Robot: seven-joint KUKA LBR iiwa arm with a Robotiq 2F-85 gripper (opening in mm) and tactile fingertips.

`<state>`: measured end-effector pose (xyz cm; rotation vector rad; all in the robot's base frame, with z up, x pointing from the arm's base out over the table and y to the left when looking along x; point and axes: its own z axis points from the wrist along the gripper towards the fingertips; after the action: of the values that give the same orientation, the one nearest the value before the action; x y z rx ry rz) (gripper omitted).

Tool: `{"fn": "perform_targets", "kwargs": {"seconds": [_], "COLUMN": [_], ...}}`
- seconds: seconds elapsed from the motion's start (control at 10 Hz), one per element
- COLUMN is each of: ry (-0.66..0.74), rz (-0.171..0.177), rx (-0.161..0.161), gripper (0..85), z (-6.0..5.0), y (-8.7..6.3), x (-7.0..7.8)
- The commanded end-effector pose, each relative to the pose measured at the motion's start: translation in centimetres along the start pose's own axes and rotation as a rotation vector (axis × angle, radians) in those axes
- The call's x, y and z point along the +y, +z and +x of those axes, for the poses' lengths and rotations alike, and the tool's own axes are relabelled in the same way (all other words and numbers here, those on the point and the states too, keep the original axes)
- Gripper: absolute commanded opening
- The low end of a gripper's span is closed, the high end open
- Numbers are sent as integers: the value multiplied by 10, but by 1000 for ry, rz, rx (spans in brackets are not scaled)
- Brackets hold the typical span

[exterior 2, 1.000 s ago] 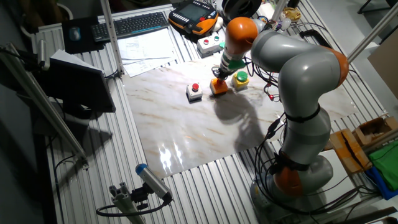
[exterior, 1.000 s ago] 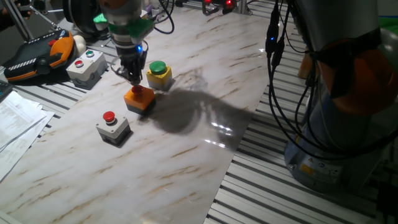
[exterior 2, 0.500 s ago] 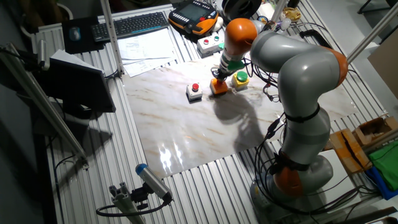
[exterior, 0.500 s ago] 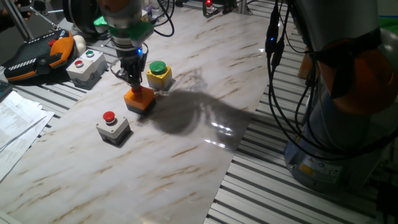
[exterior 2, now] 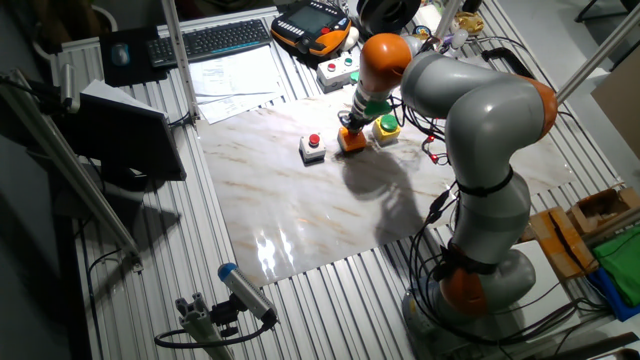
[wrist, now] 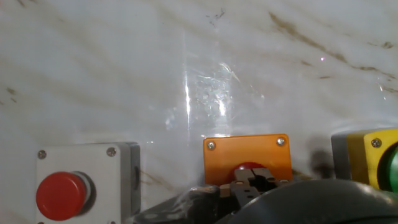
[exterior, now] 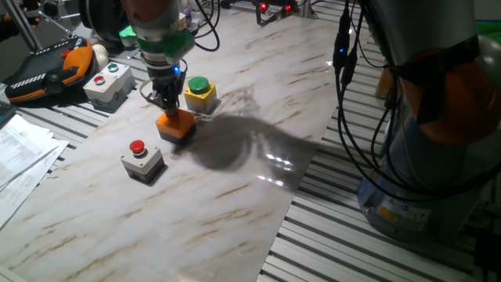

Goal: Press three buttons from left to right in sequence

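Three small button boxes stand in a row on the marble board. The grey box with a red cap is on the left. In the middle is the orange box, and the yellow box with a green cap is on the right. My gripper points straight down with its tips together on the orange box's red cap, hiding most of it.
A larger grey box with a red and a green button sits behind the row on the slatted table. An orange-black pendant, papers and a keyboard lie beyond. Cables hang on the right.
My gripper has come down a little onto the orange box, and its red cap is now covered by the tips. The boxes have not moved.
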<state>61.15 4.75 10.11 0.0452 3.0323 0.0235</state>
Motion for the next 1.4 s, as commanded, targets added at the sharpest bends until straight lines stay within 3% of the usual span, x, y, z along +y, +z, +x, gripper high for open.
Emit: {"fn": "perform_targets", "kwargs": {"seconds": [0.0,0.3,0.7,0.9,1.2,1.3], "ry": [0,6,23,18,1,17], "rz": [-2,0,-3,15,41,66], "rx": [0,-5,37,36,40,48], "gripper": [7,7,7,7,7,7], "z": [2,4,0,-2,-2,-2], "y": [4,4,-37,-51,-51,-51], "x": [1,3,-2,-8,-8,-8]}}
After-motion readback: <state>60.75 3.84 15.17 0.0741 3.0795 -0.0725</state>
